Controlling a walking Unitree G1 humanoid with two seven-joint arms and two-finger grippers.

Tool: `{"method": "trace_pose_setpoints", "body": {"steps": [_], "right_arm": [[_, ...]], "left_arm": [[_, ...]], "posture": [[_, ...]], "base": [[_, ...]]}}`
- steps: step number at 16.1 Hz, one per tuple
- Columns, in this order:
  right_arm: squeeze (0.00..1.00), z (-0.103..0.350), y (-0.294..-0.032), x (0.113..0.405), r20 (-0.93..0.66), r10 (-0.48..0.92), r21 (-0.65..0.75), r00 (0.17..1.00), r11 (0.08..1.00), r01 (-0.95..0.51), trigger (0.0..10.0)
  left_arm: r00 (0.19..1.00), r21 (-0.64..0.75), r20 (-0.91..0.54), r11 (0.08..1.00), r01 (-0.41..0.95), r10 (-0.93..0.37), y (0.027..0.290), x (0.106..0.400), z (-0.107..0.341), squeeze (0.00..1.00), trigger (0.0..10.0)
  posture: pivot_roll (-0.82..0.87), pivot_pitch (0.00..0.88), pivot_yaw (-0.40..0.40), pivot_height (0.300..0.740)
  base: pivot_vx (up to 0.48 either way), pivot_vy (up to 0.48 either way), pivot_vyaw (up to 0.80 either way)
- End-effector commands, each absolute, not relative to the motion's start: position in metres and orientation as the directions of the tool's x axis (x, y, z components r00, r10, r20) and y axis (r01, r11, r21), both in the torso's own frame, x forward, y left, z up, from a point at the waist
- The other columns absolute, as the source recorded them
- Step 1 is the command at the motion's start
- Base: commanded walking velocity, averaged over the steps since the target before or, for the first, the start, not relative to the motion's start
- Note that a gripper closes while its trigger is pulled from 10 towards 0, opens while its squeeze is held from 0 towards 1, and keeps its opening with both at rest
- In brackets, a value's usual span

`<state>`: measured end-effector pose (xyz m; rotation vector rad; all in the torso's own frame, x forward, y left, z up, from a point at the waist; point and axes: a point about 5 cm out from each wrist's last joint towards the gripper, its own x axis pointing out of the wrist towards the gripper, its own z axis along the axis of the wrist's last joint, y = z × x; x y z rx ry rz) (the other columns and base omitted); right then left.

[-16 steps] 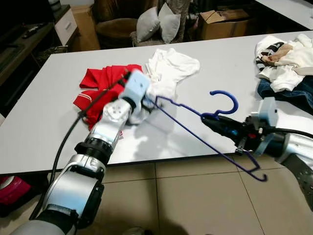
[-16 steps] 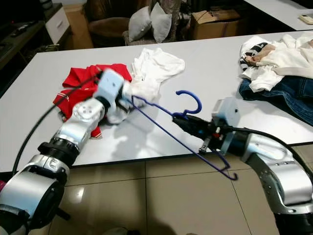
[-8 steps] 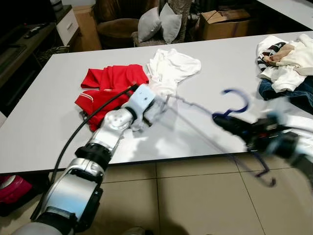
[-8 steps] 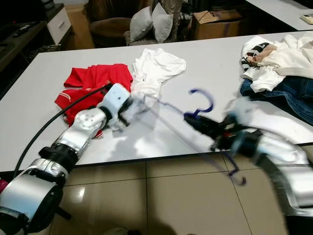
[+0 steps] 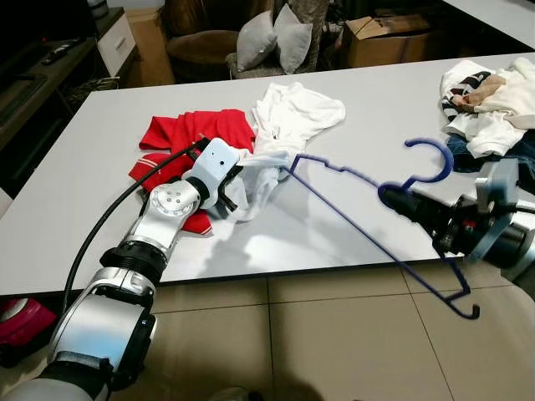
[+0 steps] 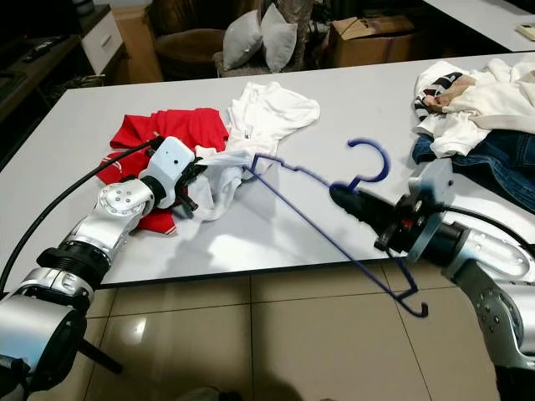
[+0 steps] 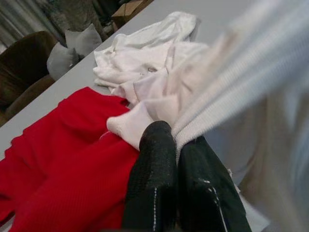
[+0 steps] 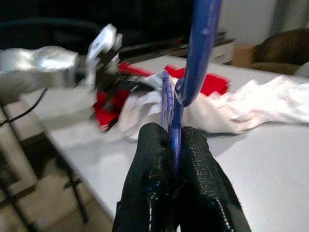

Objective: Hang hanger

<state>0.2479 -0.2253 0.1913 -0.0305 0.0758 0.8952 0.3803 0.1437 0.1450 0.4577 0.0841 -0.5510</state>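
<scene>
A blue wire hanger (image 5: 359, 213) hangs tilted over the white table's (image 5: 75, 184) front edge, hook (image 5: 430, 157) uppermost. My right gripper (image 5: 389, 195) is shut on its neck just below the hook; in the right wrist view the black fingers (image 8: 154, 159) pinch the blue wire (image 8: 175, 116). The hanger's far end lies against a white shirt (image 5: 292, 117). My left gripper (image 5: 236, 184) is shut on a stretched fold of that shirt, with the fabric caught between its fingers (image 7: 154, 159). A red garment (image 5: 188, 134) lies under and behind the left gripper.
A heap of white clothes (image 5: 493, 104) and jeans (image 5: 520, 154) sits at the table's right end, beside my right arm. Beyond the table stand an armchair with grey cushions (image 5: 267, 42) and a cardboard box (image 5: 384, 38). Tiled floor (image 5: 318, 334) lies below the front edge.
My right gripper has carried the hanger to the right and slightly up. My left gripper has drawn back to the left, pulling the white shirt taut toward the hanger's end.
</scene>
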Motion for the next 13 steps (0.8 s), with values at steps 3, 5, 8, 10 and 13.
{"method": "trace_pose_setpoints", "body": {"steps": [3, 5, 8, 10, 13], "right_arm": [[0.00, 0.188, -0.213, 0.243, -0.149, 0.841, -0.012, 0.521, 0.525, -0.851, 10.0], [0.00, 0.189, -0.210, 0.245, -0.159, 0.849, -0.027, 0.504, 0.507, -0.862, 10.0], [0.00, 0.189, -0.207, 0.250, -0.191, 0.845, -0.070, 0.500, 0.496, -0.865, 10.0], [0.00, 0.189, -0.205, 0.253, -0.192, 0.838, -0.081, 0.511, 0.506, -0.859, 10.0], [0.00, 0.197, -0.198, 0.260, -0.164, 0.844, -0.117, 0.510, 0.497, -0.860, 10.0]], "left_arm": [[0.798, 0.393, -0.100, 0.713, 0.580, -0.594, 0.131, 0.384, 0.178, 0.00, 0.0], [0.770, 0.392, -0.072, 0.692, 0.606, -0.634, 0.121, 0.384, 0.191, 0.00, 0.0], [0.681, 0.394, -0.051, 0.612, 0.686, -0.731, 0.107, 0.380, 0.214, 0.00, 0.0], [0.641, 0.398, -0.070, 0.568, 0.720, -0.764, 0.102, 0.377, 0.217, 0.00, 0.0], [0.579, 0.443, -0.130, 0.475, 0.760, -0.805, 0.090, 0.369, 0.221, 0.00, 0.0]], "posture": [[-0.16, 0.000, 0.115, 0.740], [-0.16, 0.000, 0.115, 0.740], [-0.16, 0.000, 0.114, 0.740], [-0.16, 0.000, 0.114, 0.740], [-0.15, 0.000, 0.115, 0.740]], "base": [[0.000, 0.000, 0.00], [0.000, 0.000, 0.00], [0.000, 0.000, 0.00], [0.000, 0.000, 0.00], [0.000, 0.000, 0.00]]}}
